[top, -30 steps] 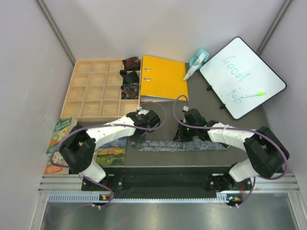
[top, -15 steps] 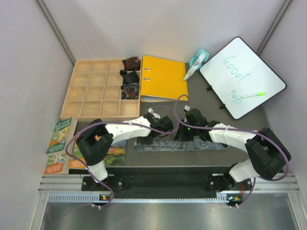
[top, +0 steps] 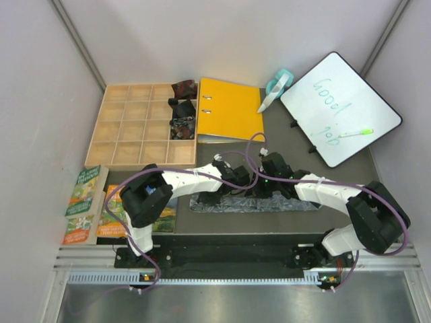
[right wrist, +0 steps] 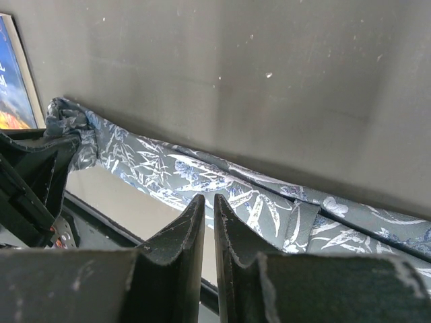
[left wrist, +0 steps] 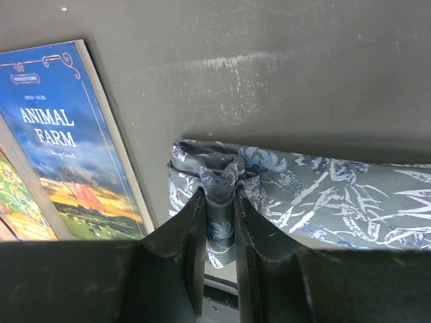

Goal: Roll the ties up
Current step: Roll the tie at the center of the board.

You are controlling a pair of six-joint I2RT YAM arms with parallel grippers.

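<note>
The long silvery grey-blue necktie with a pale leaf pattern (left wrist: 323,195) lay flat along the near edge of the dark surface (left wrist: 269,67). Its left end was folded up and pinched in the left claw (left wrist: 219,202), just beside a blue paperback titled "ANIMAL FARM" (left wrist: 60,155). The right claw (right wrist: 209,202) hung over the tie's middle, its jaws narrowed to a slit with nothing seen between them. A tilted whiteboard (top: 340,108) read "Good job" in green.

Sheeny woven cloth tie (left wrist: 323,195) on scuffed matt tabletop (left wrist: 269,67).
</note>
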